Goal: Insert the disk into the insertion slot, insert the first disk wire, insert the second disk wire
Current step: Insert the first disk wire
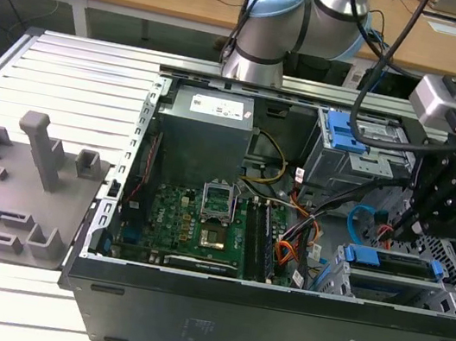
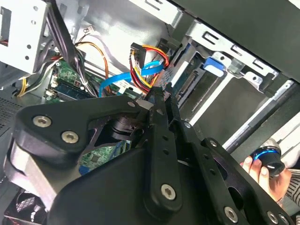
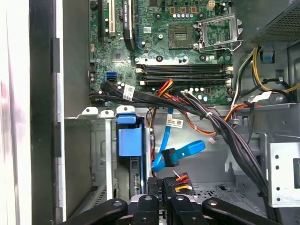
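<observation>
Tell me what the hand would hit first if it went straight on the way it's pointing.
Probably the light-blue cable: its loop crosses just ahead of the hand in the first wrist view, beside the red and yellow wires. How far off it sits, I can't judge.

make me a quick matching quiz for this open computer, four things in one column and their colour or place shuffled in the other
Things:
1. disk
2. thin cable
3. circuit board
4. plastic stand

Colour or place:
a. green, lying flat
b. light blue, curved in a loop
c. grey, far on the exterior view's left
d. framed in bright blue, sitting in the metal cage

Right pairs: 1-d, 2-b, 3-a, 4-c
</observation>
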You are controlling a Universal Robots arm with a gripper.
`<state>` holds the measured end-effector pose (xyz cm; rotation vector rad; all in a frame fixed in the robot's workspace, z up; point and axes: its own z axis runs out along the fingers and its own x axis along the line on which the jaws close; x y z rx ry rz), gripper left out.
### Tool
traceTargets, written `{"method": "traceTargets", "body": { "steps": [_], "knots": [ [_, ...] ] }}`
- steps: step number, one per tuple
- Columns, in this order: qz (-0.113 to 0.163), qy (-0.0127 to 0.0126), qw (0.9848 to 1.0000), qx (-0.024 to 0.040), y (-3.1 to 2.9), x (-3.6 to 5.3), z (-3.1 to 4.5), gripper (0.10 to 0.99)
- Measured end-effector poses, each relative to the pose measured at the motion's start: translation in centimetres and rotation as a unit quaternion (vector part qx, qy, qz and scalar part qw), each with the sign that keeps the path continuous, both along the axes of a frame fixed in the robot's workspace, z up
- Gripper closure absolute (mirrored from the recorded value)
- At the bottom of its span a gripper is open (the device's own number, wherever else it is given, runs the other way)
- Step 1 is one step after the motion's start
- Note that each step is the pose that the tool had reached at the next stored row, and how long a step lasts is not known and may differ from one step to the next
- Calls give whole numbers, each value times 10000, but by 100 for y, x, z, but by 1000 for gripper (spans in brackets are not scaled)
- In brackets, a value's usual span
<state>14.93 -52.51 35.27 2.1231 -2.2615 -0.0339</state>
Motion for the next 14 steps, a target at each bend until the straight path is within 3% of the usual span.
{"method": "traceTargets", "body": {
  "steps": [3, 9, 14],
  "knots": [
    [0, 0, 10000, 0, -61, 0, -1, 922],
    [0, 8, 10000, 2, -92, 62, -13, 922],
    [0, 13, 10000, 3, -184, 92, -41, 922]
  ]
}}
